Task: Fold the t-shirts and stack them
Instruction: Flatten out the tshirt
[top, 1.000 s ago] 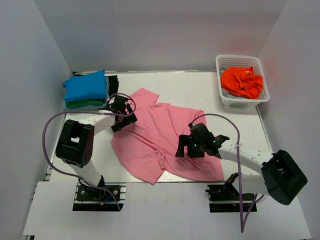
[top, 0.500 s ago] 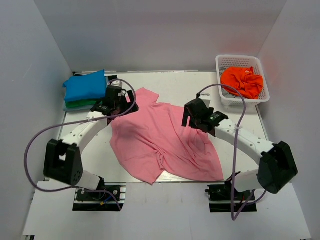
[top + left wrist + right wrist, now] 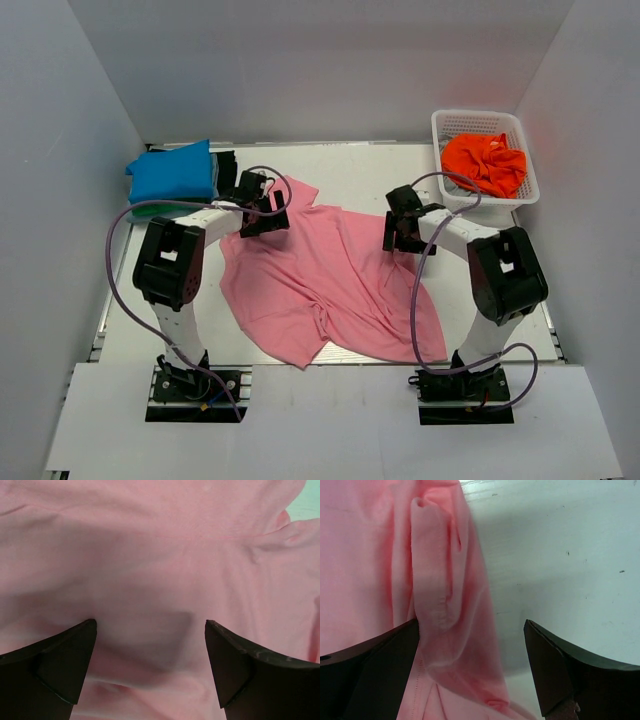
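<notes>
Both arms have swung toward the far side of the pink t-shirt [image 3: 320, 285], which lies as before, spread and rumpled on the tabletop [image 3: 360, 165]. The left gripper [image 3: 150, 630] now hangs over its far left shoulder and the right gripper [image 3: 470, 630] over its folded right edge, both spread wide and holding nothing. The blue t-shirt [image 3: 172, 172] remains stacked at the far left, the orange t-shirt [image 3: 484, 163] in the basket [image 3: 478, 118].

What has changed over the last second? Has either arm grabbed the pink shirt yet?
Both arms reached farther. The right gripper swung from the middle of the pink t-shirt to its far right edge; the left gripper edged onward over its far left part. Both are open, holding nothing. The shirt, the blue t-shirt and the orange t-shirt in the basket lie unchanged.
</notes>
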{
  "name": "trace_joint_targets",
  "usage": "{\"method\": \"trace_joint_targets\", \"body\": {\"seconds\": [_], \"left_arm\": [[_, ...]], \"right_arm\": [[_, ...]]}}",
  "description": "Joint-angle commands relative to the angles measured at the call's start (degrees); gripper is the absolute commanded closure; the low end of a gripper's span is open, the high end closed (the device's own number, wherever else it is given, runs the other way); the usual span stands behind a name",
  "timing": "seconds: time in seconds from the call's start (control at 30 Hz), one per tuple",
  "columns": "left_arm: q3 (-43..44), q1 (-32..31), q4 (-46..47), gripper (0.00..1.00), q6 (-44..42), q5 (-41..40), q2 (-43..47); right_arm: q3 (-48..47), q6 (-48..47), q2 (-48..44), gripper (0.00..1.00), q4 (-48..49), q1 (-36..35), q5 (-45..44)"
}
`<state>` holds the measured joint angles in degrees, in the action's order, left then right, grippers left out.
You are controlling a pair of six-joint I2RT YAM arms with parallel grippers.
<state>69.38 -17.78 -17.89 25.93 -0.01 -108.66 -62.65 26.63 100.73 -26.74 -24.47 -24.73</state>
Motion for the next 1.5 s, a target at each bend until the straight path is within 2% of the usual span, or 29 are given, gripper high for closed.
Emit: {"method": "trace_joint_targets", "body": {"seconds": [0.0,0.1,0.37,0.57,0.7,0.77,0.87,0.93,1.13,1.23,1.33,1.47], "left_arm": [[-2.58,0.29,-2.68,0.00,-0.36,-2.44,-1.82],[-3.81,0.82,-2.68,0.00,-0.36,-5.96,-2.43],[-4.87,1.87,-3.82,0.00,-0.36,-9.47,-3.57],[-4.87,2.49,-3.82,0.00,-0.36,-10.18,-4.10],[-4.87,3.01,-3.30,0.00,-0.36,-9.66,-3.58],[-5.40,3.01,-2.77,0.00,-0.88,-8.00,-2.88],[-5.93,3.01,-1.54,0.00,-1.41,-6.76,-2.26],[-5.93,3.01,-0.92,0.00,-1.41,-6.15,-1.55],[-6.46,3.01,-0.92,0.00,-1.94,-5.61,-1.03],[-6.46,3.01,-0.92,0.00,-1.94,-5.61,-1.03],[-6.98,3.01,-0.92,0.00,-1.94,-5.09,-1.03],[-7.50,3.01,-1.45,0.00,-1.94,-5.79,-1.03]], "right_arm": [[0.42,-2.37,0.17,0.10,3.62,2.84,5.81],[1.39,-2.11,0.43,0.10,2.75,4.61,4.70],[6.92,-0.71,-4.83,0.10,1.00,16.55,3.90],[4.57,-1.06,-8.88,0.10,-1.72,26.37,3.29],[3.41,-2.02,-11.60,0.12,-2.35,28.78,6.00],[4.55,-5.70,-15.20,0.10,0.72,27.72,14.05],[5.96,-8.25,-19.41,0.10,3.62,25.97,21.62],[5.62,-8.96,-20.04,0.10,3.11,20.62,22.27],[3.24,-7.48,-15.04,0.10,2.74,7.34,16.13],[1.40,-6.94,-9.17,0.10,2.75,1.03,14.63],[-2.98,-5.81,-3.54,0.10,-0.31,-3.80,12.27],[-6.51,-1.95,1.66,0.10,-3.84,-5.94,3.13]]}}
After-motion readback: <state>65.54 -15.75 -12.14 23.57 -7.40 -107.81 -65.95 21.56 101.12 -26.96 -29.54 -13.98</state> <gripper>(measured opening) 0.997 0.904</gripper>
